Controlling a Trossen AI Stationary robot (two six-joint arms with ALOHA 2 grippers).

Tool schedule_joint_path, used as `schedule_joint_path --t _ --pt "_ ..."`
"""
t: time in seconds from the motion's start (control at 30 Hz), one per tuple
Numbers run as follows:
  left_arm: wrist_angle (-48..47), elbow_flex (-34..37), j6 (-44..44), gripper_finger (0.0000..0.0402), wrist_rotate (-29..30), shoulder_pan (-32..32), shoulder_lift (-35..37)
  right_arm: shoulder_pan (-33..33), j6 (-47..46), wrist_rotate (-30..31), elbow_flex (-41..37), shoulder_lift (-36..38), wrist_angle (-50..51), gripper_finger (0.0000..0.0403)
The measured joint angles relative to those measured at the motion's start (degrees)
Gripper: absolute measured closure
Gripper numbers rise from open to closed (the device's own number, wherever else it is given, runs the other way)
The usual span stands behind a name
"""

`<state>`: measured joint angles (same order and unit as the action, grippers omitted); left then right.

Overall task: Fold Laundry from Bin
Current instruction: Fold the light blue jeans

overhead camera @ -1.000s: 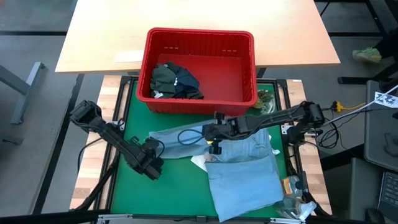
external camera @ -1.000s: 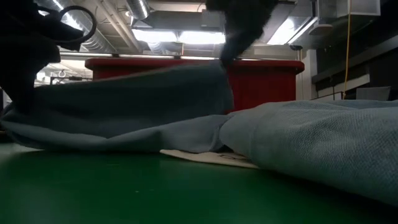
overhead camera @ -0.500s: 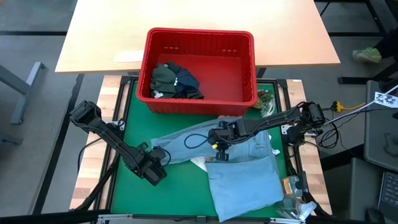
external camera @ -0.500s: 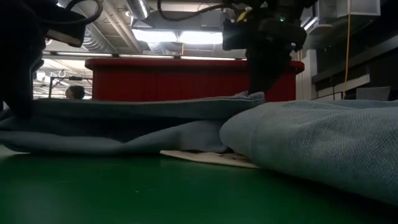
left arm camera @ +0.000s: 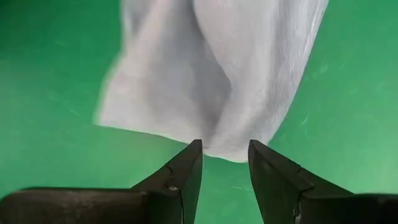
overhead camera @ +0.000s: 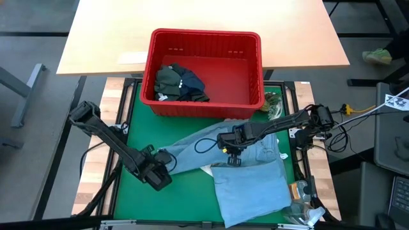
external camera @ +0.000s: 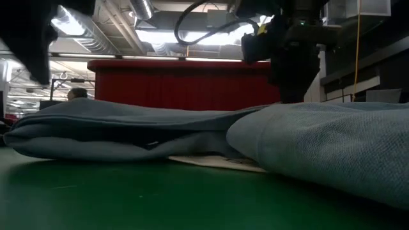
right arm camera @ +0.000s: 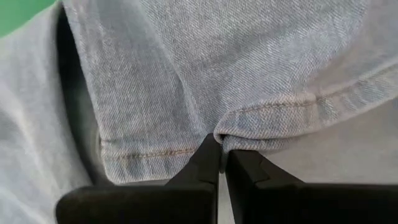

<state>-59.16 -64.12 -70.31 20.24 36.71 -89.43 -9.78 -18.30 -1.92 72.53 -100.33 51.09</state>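
Light blue denim garment point(overhead camera: 249, 172): partly folded on green counter point(overhead camera: 137, 137); right claw point(overhead camera: 231, 152) pinches its hem, left claw point(overhead camera: 161, 171) parted, empty. Red bin point(overhead camera: 206, 39): dark garments point(overhead camera: 179, 83) remain unfolded.

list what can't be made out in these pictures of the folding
- Bin contents: in the high view a dark heap, too small to count or sort the garments.
- Low view: the light blue garment hides the bin's base, and both arms are dark against the ceiling lights.
- Pale item under the garment: mostly covered, kind unclear.
- Right gripper: shut at a hem; the right wrist view doesn't show how much cloth it holds.
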Motion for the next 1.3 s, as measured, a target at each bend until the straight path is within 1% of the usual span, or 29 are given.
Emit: schedule_joint_path --t 0.17,0.23,0.3,0.4,0.53,0.77,0.9,1.03,1.17,1.3 --pt "-2.68 -0.74 3.84 0.0278 7.18 -1.54 5.05 0.00 0.03 -1.63 0.00 0.00 -0.20 0.0391" --pt "-4.02 -0.74 5.01 0.0278 7.55 -3.68 6.53 0.00 0.09 -1.72 0.00 0.00 -0.20 0.0391" --pt "-6.27 -0.72 5.10 0.0278 6.53 -6.43 7.32 0.00 0.44 -1.74 0.00 0.00 -0.22 0.0391" --pt "-8.18 -0.07 6.56 0.0278 2.82 -11.18 7.86 0.00 0.52 -1.74 0.00 0.00 -0.11 0.0391" --pt "-7.79 0.80 15.67 0.0278 -4.92 -17.29 7.85 0.00 0.54 -1.74 0.00 0.00 -0.13 0.0391" --pt "-6.62 1.07 30.12 0.0278 -13.41 -26.91 7.85 0.00 0.56 -1.74 0.00 0.00 -0.15 0.0391" --pt "-1.79 3.86 37.44 0.0278 -20.36 -31.11 7.86 0.00 0.58 -1.74 0.00 0.00 -0.17 0.0391" --pt "1.50 9.10 39.87 0.0278 -25.12 -33.45 7.85 0.00 0.58 -1.76 0.00 0.00 -0.17 0.0391" --pt "6.79 15.35 39.60 0.0278 -26.29 -33.70 8.50 0.00 0.58 -1.75 0.00 0.00 -0.22 0.0391" --pt "15.21 20.84 39.53 0.0278 -28.81 -33.80 10.40 0.00 0.60 -1.76 0.00 0.00 -0.35 0.0391"
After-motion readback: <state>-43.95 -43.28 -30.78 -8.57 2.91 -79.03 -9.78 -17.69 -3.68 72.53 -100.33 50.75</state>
